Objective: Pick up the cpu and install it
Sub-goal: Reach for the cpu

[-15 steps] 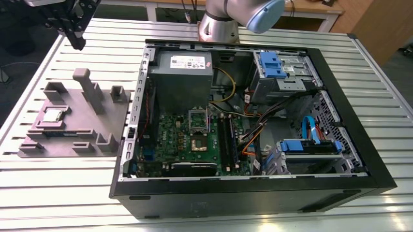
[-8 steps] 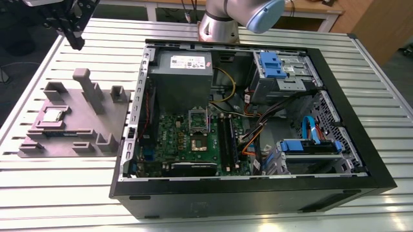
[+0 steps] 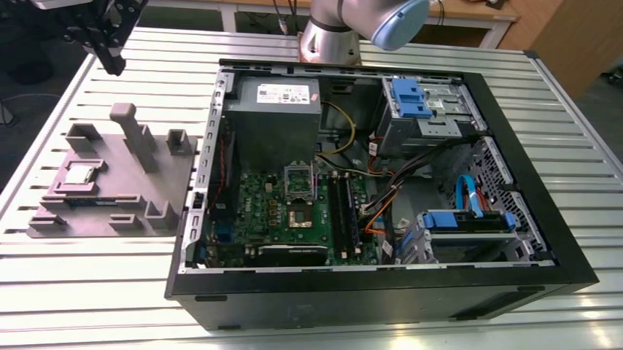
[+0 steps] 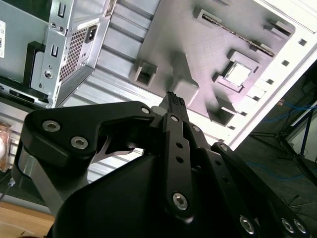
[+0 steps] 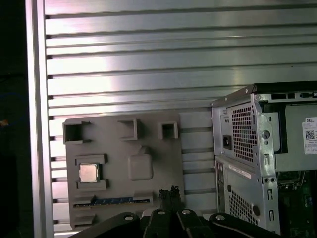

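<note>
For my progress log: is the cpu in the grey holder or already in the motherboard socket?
In the holder. The cpu lies flat in a square recess of the grey holder, on the table outside the computer case.

The bench [image 3: 87, 299] is pale silver, ribbed with dark parallel grooves. Near its edge at the exterior view's left lies a matte grey tray [image 3: 112, 197], its cpu [image 3: 80, 173] shiny silver, pale-rimmed. The case [image 3: 389, 299] is black; inside, a green board [image 3: 262, 197], blue brackets [image 3: 407, 95], orange and yellow cables [image 3: 375, 219]. The gripper [image 3: 114, 67] is black.
</note>
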You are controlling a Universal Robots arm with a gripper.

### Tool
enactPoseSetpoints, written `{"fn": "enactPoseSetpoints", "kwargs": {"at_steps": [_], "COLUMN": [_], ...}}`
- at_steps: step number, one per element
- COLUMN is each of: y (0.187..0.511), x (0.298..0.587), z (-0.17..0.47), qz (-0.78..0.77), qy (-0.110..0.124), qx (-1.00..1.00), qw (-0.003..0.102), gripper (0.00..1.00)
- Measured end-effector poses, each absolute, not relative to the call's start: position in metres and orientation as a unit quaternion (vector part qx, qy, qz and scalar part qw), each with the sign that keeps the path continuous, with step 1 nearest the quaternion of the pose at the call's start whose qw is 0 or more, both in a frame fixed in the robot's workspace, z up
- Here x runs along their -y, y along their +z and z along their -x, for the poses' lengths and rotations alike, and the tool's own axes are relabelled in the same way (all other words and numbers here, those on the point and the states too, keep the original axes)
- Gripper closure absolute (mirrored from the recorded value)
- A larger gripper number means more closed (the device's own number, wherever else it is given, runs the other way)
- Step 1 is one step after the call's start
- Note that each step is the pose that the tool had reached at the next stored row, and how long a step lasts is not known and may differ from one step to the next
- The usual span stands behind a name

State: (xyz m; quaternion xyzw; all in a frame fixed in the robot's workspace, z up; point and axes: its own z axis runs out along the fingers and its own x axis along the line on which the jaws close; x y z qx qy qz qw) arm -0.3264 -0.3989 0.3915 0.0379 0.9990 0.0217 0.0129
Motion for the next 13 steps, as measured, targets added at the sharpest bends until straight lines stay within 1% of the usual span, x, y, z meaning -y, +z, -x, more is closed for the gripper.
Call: {"fn": "enactPoseSetpoints", "kwargs": {"at_steps": [13], "y": [0.3915], "x": [0.399], "z": [0.33], "qz": [-0.038], "qy": [0.022], "qx": [-0.999], "qw": [0.013], "gripper": [0.9]}}
